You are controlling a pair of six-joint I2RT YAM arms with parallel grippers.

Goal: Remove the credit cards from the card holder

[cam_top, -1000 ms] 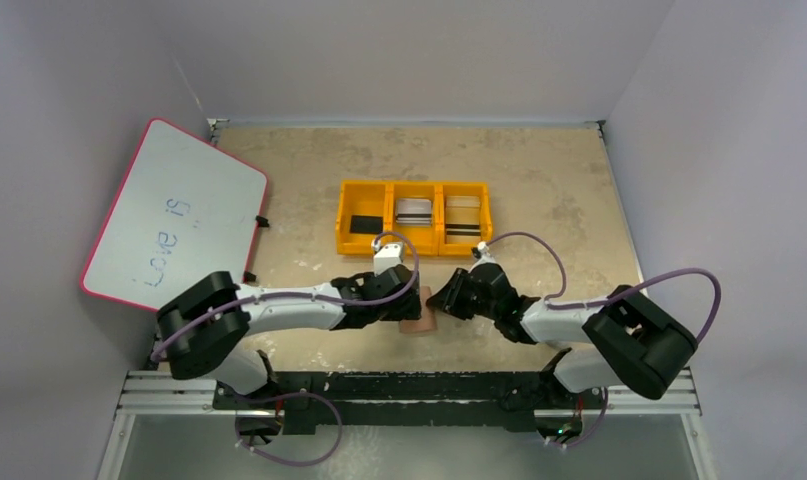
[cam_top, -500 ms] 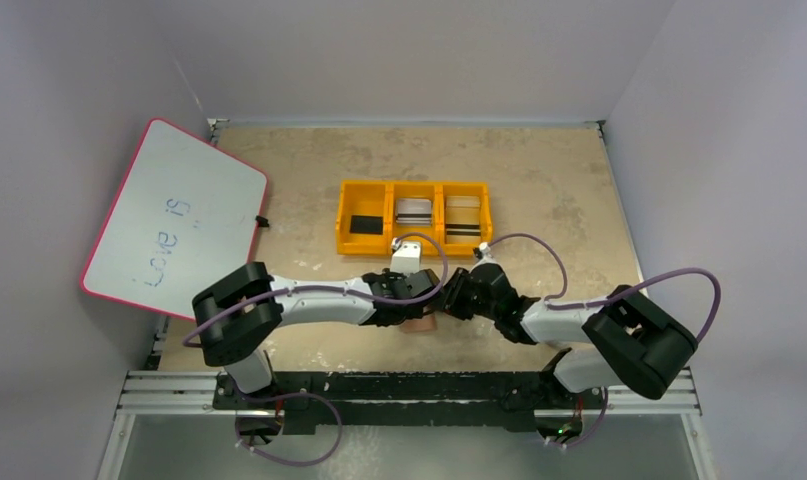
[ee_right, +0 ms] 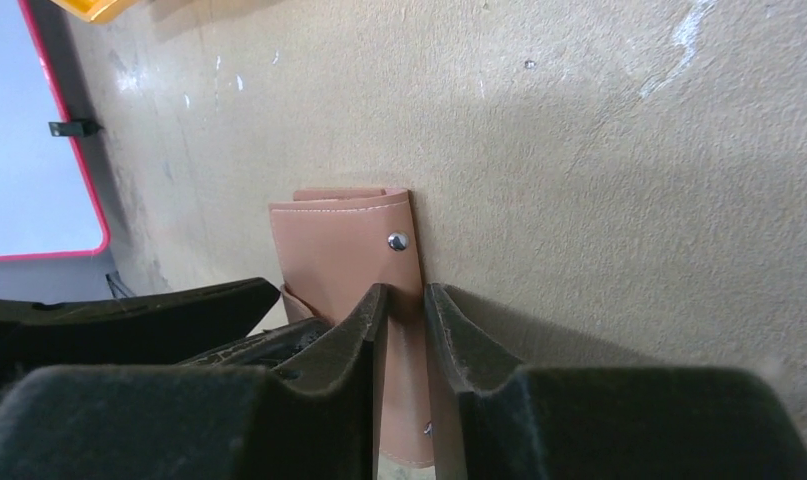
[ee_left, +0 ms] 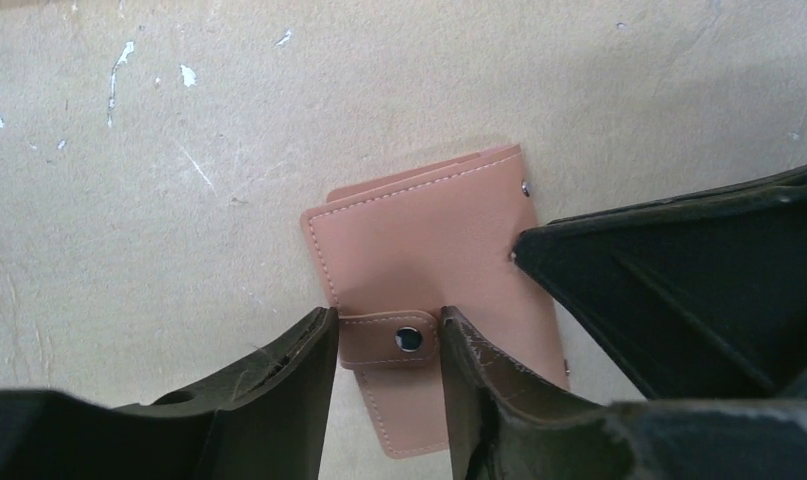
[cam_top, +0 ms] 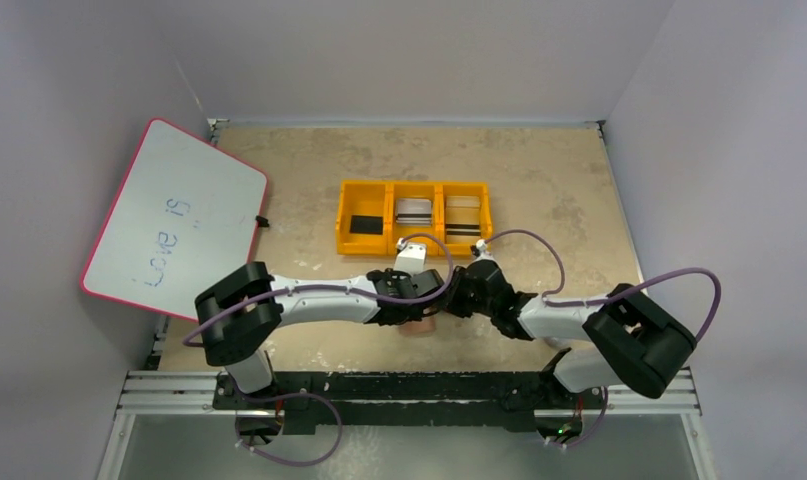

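Tan leather card holder (ee_left: 429,250), closed: left pincer (ee_left: 384,320) closing on its snap tab (ee_left: 374,342); right pincer (ee_right: 407,292) over its edge, grip unclear

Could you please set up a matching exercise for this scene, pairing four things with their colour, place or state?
Things:
1. card holder
2. tray
3. whiteboard
4. right gripper

Descriptions:
A. orange, with three compartments
B. over one edge of the tan leather
C. pink-edged, at the far left
D. tan, snapped shut, no card showing

Pairs: 1-D, 2-A, 3-C, 4-B
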